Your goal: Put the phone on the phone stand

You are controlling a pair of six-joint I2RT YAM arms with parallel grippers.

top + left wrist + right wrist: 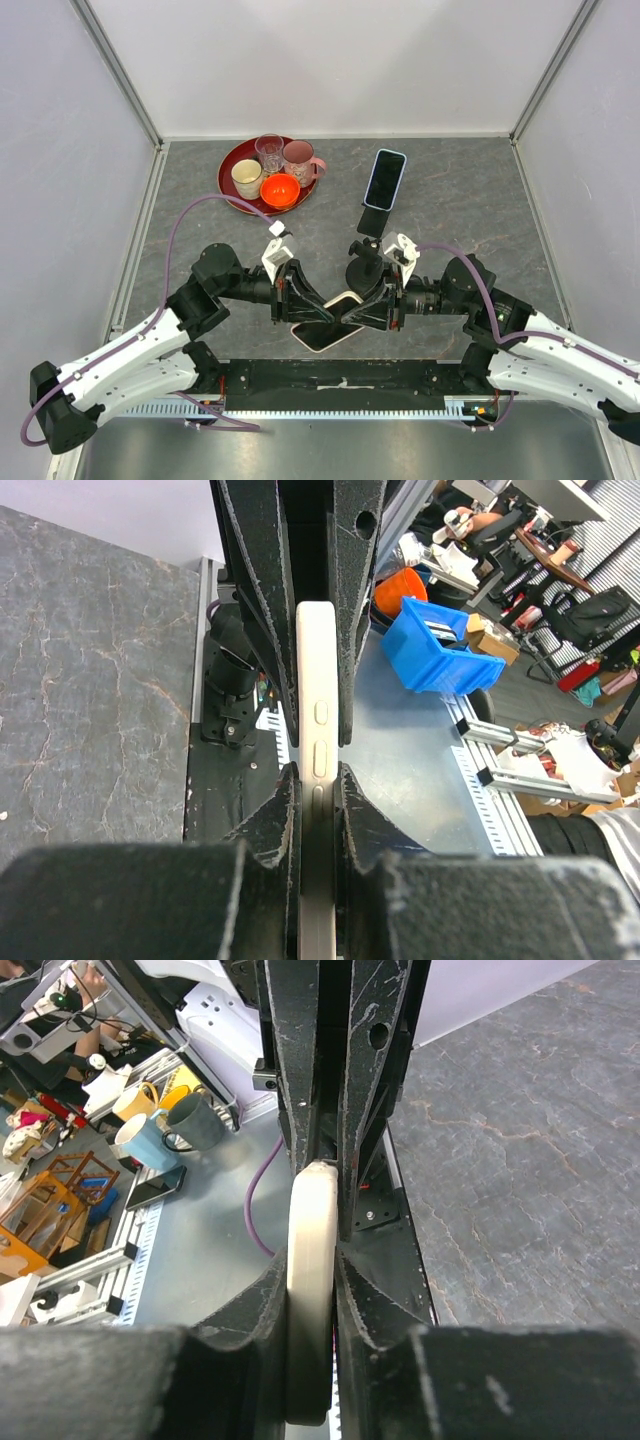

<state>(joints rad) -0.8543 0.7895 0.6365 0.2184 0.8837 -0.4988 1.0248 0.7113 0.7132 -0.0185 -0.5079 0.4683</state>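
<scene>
Phone, cream-edged and dark-faced, hangs in the air well above the middle of the worktop's near edge, pinched at once by the left gripper and the right gripper, each pair of fingers pressed flat against its two faces. The phone stand is just beyond, toward the centre, and a blue-cased phone seems to occupy it already. If the arms pull apart before one lets go, the phone could twist free, and a careless swing could knock the stand.
</scene>
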